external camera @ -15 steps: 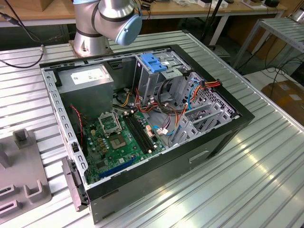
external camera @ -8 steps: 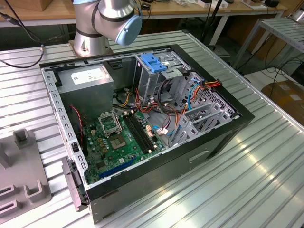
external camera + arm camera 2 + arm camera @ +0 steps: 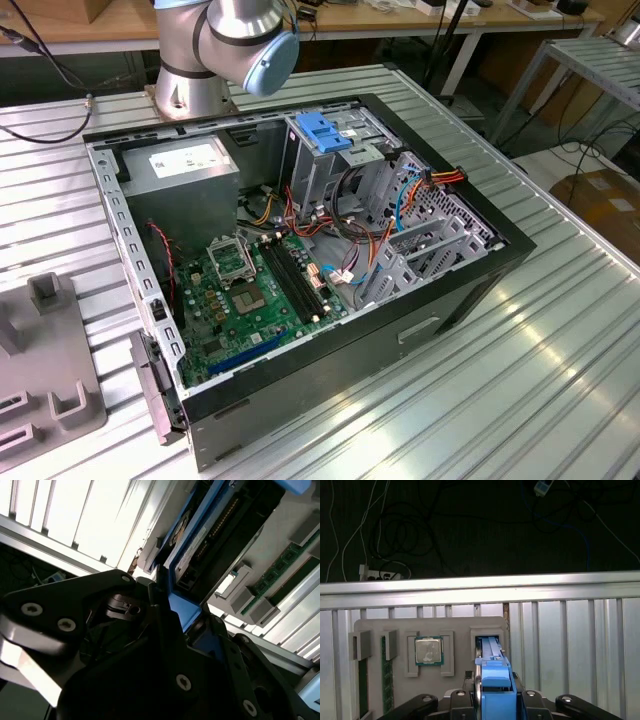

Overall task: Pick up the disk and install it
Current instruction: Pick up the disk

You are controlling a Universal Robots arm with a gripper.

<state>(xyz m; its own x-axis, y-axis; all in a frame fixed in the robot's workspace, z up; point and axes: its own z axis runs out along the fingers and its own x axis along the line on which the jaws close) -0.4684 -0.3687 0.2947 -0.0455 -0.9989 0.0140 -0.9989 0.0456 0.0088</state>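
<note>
the gripper (image 3: 494,690) is clamping the disk (image 3: 490,647), with the jaws closed against both sides of its blue carrier. the disk is standing on edge with its far end at a slot in the grey fixture tray (image 3: 455,625). a processor chip (image 3: 429,650) is lying in the neighbouring pocket, and memory sticks (image 3: 384,680) are sitting in narrow slots beyond it. the tray is lying near the table's edge rail (image 3: 480,592), with bare ribbed surface beside it. in the exterior view, the arm (image 3: 230,40) is rising behind the open computer case (image 3: 480,270).
</note>
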